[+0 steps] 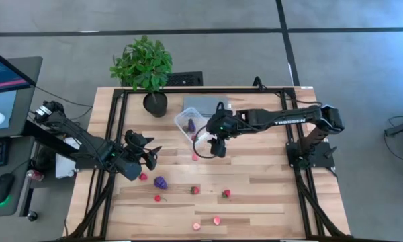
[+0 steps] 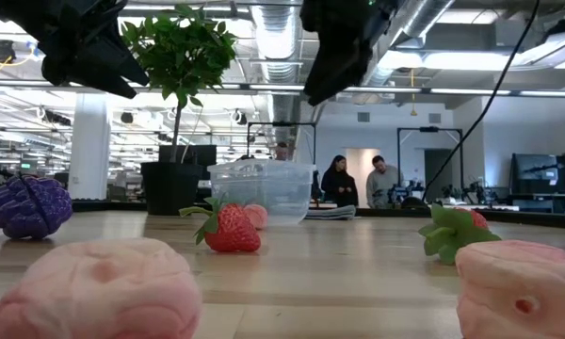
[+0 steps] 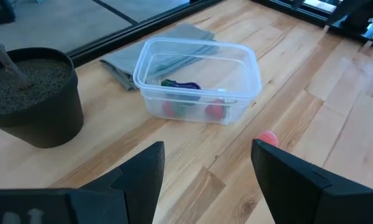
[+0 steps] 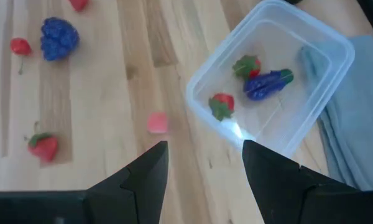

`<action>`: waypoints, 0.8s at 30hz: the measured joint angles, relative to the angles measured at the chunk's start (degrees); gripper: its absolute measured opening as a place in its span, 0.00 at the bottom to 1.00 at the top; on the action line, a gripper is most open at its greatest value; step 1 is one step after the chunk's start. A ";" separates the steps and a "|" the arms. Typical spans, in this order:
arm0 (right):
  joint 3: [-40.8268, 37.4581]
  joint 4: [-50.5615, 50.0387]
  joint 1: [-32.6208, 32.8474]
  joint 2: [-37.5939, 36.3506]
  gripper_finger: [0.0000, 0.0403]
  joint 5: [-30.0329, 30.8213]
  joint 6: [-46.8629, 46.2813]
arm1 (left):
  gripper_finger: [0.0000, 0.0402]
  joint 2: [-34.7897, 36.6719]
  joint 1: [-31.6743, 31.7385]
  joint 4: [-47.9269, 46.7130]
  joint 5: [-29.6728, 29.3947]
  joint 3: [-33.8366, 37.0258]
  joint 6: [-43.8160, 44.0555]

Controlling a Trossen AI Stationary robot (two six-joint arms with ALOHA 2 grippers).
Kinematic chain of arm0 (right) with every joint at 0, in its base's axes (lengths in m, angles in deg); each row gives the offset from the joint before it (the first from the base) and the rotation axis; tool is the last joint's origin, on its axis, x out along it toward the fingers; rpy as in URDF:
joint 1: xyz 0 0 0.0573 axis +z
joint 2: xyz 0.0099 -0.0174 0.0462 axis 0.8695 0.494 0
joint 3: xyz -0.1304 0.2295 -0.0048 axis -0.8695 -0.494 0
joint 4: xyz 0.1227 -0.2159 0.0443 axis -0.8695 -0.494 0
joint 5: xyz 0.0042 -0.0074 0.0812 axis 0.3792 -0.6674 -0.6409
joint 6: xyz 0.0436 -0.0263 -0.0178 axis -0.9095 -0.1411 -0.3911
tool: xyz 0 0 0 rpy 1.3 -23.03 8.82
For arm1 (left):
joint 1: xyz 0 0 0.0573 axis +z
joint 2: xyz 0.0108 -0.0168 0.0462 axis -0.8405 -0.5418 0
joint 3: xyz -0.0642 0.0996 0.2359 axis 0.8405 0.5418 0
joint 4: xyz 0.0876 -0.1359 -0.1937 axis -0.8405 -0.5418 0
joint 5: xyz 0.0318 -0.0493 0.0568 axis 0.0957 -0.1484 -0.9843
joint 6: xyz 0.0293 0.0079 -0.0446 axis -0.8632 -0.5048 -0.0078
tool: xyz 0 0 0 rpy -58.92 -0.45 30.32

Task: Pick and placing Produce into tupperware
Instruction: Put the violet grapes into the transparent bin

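Hovering above the tabletop (image 1: 255, 181) just beside the tupperware (image 1: 190, 122), the right hand (image 1: 217, 149) has its fingers spread and grasps nothing. The clear tupperware sits near the plant pot (image 1: 155, 104), partly on a flat grey cloth (image 1: 205, 105). It already contains two red strawberries (image 4: 222, 104) and a dark purple-blue piece (image 4: 267, 83) (seen clearly in the right wrist view). A pale pink piece (image 4: 157, 122) lies on the wood close to the box. The left hand (image 1: 148, 156) hangs over the tabletop's left part, fingers likewise parted and empty, near a purple berry (image 1: 160, 182). More red strawberries (image 1: 226, 193) and pink pieces (image 1: 217, 220) are scattered across the near half of the tabletop.
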 joint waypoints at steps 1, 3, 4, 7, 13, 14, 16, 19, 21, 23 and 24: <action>0.00 -0.37 0.52 -0.23 0.57 0.44 -0.39 | 0.57 0.00 0.02 0.00 0.02 0.00 -0.02; -0.02 -2.68 1.49 -0.77 0.57 0.97 -1.16 | 0.57 0.00 0.00 0.00 0.08 0.00 -0.01; -0.02 -3.04 2.00 -1.02 0.57 0.99 -1.70 | 0.57 0.00 0.01 0.00 0.32 0.00 -0.02; -0.40 -5.54 3.76 -2.10 0.57 0.99 -3.37 | 0.57 0.00 0.00 0.01 0.80 0.00 -0.11; -6.81 -6.51 8.24 -7.33 0.57 2.57 -10.49 | 0.57 0.00 0.01 -0.11 1.86 0.00 -0.59; -8.34 -6.48 9.17 -8.62 0.57 2.96 -12.25 | 0.57 0.00 0.00 -0.12 1.87 0.00 -0.59; -11.14 -6.13 11.30 -11.13 0.57 4.26 -15.95 | 0.57 0.00 0.01 -0.11 1.88 0.00 -0.65; -15.44 -5.10 15.37 -14.86 0.57 6.42 -21.75 | 0.57 0.00 0.01 -0.11 1.94 0.00 -1.15; -18.32 -3.26 18.62 -17.34 0.57 8.29 -25.60 | 0.57 0.00 0.02 -0.09 2.14 0.00 -1.16; -20.81 -0.39 22.05 -19.16 0.57 10.79 -29.37 | 0.57 0.00 0.02 -0.05 2.95 0.00 -1.16; -22.09 0.68 23.87 -20.02 0.57 12.21 -31.39 | 0.57 0.00 0.01 0.09 3.29 0.00 -1.18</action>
